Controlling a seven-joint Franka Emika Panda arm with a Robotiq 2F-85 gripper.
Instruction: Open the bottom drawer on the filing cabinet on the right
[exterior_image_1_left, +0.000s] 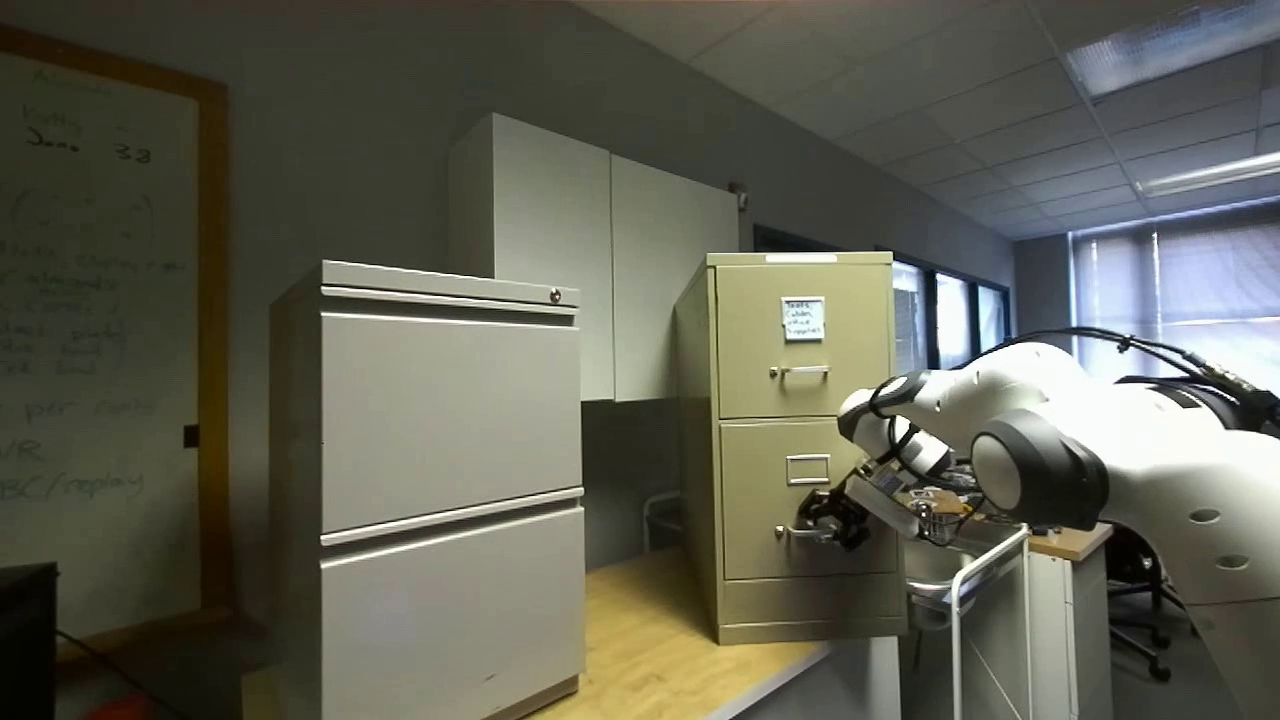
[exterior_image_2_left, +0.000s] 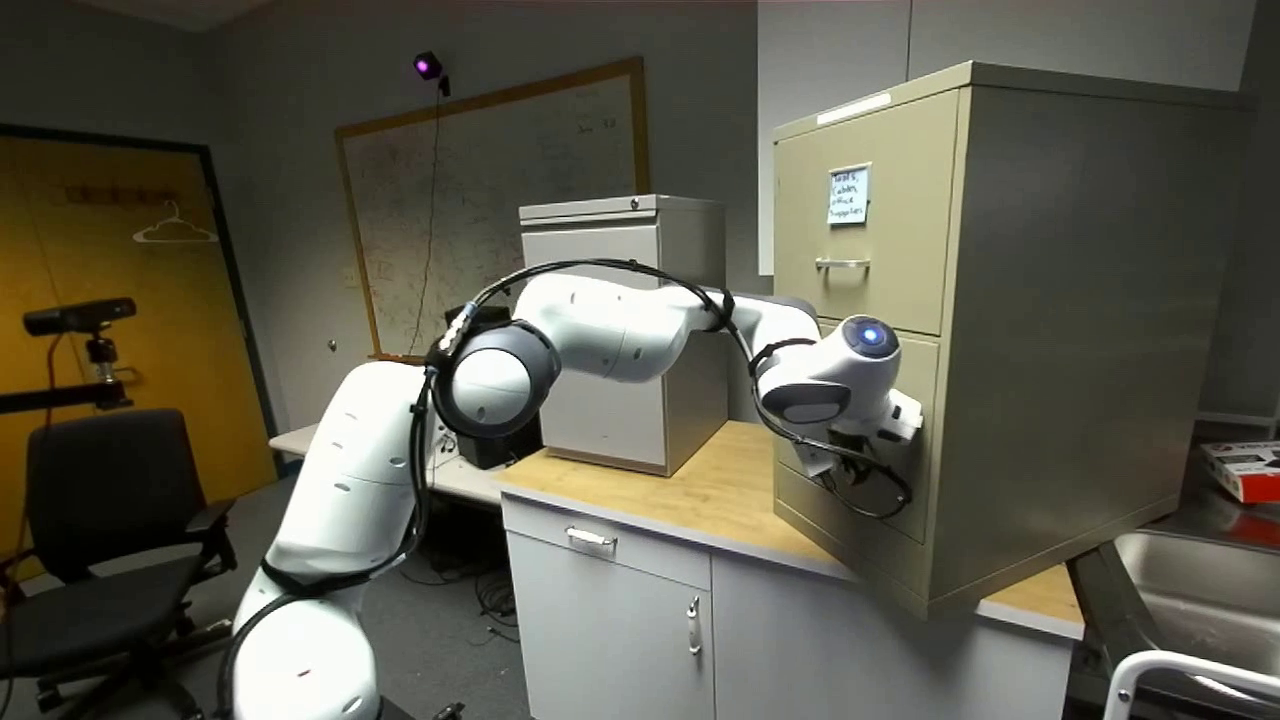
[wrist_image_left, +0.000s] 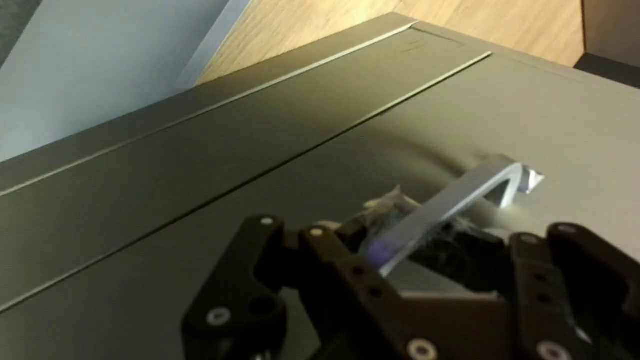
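While the bottom drawer (exterior_image_1_left: 760, 505) faces the arm (exterior_image_1_left: 1035, 400), the end effector (wrist_image_left: 417, 240) straddles the horizontal handle (wrist_image_left: 449, 206), its hold unclear.

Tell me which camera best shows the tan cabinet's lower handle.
Wrist view: the handle is largest there, its bar and one bent end clear. In an exterior view it is small, with the gripper at one end; in an exterior view with the robot arm in front, it is hidden.

On the bench (exterior_image_2_left: 735, 485), the filing cabinet (exterior_image_2_left: 1080, 320) is set by the edge nearest the sink (exterior_image_2_left: 1210, 575), its base overhanging the front edge. Its bottom drawer (exterior_image_2_left: 914, 460) is partly covered by the arm (exterior_image_2_left: 615, 325) and half-hidden gripper (exterior_image_2_left: 855, 468). A grey cabinet (exterior_image_2_left: 610, 430) is placed near the opposite front corner.
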